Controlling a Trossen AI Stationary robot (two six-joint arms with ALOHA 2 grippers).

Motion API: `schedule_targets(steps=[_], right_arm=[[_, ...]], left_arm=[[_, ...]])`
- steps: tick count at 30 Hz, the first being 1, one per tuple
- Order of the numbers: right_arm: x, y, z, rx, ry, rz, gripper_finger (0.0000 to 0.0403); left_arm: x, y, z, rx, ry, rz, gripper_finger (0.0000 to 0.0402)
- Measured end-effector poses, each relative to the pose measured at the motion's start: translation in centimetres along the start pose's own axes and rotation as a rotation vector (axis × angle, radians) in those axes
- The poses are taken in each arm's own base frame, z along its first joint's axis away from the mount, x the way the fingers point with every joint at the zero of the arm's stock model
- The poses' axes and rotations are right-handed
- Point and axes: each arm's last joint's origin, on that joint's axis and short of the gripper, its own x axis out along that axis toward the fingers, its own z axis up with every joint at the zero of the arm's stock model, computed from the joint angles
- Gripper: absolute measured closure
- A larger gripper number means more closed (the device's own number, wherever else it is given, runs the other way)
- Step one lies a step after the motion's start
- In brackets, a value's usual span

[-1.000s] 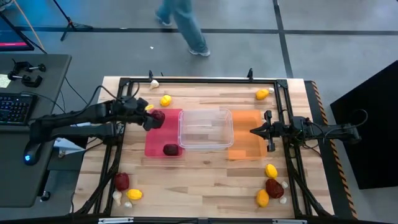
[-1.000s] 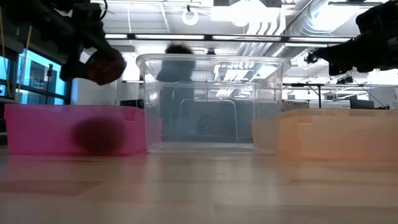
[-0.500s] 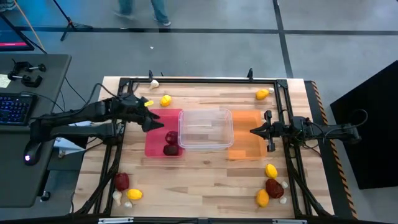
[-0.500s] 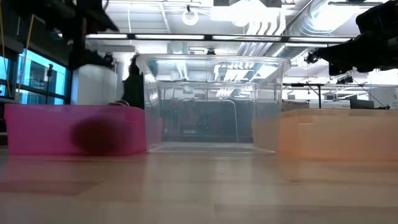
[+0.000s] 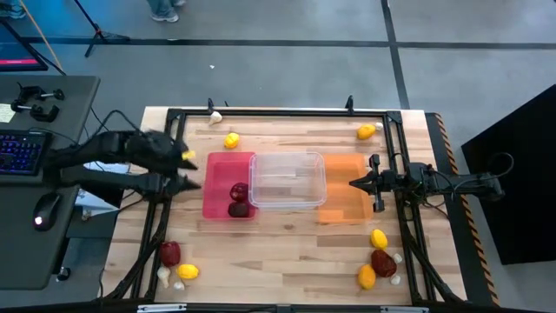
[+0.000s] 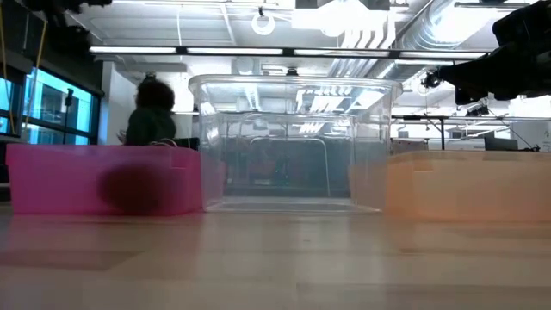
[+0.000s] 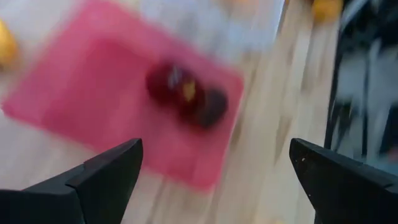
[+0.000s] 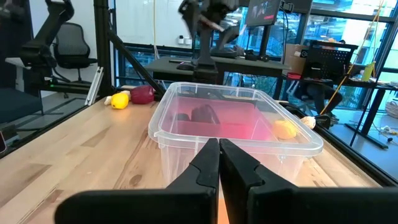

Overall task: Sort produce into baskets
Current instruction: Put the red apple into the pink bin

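Note:
Two dark red lumps (image 5: 238, 200) lie side by side on the floor of the red tray (image 5: 215, 174); they also show in the left wrist view (image 7: 186, 93). My left gripper (image 5: 193, 172) is open and empty, above the table's left edge, left of the red tray. The clear tray (image 5: 287, 180) stands in the middle, and the orange tray (image 5: 343, 202) is to its right. My right gripper (image 5: 352, 183) is shut and empty, hovering over the orange tray and pointing at the clear tray (image 8: 236, 134).
Loose produce lies in the corners: a yellow oval (image 5: 231, 140) and a garlic bulb (image 5: 215, 116) far left, a yellow oval (image 5: 367, 132) far right, a mixed group (image 5: 174, 265) near left and another (image 5: 379, 259) near right. A black frame (image 5: 278, 112) rims the table.
My left gripper has let go of a dark red lump over the red tray. The lump has dropped and now lies beside the lump that was there before. The gripper has then drawn back toward the table's left edge.

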Motion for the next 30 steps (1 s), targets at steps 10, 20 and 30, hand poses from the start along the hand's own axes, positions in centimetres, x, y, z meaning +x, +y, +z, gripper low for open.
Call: schedule_targets(steps=[10, 20, 30], right_arm=[[0.0, 0.0, 0.0, 0.0, 0.0, 0.001, 0.0402], [0.0, 0.0, 0.0, 0.0, 0.0, 0.0, 0.0402], [0.0, 0.0, 0.0, 0.0, 0.0, 0.0, 0.0402]], left_arm=[[5.0, -7.6, -3.2, 0.469, 0.386, 0.026, 0.0011], [7.5, -13.1, -8.0, 0.733, 0.633, 0.041, 0.0011], [9.9, -14.4, -10.7, 0.802, 0.819, 0.056, 0.0011]])
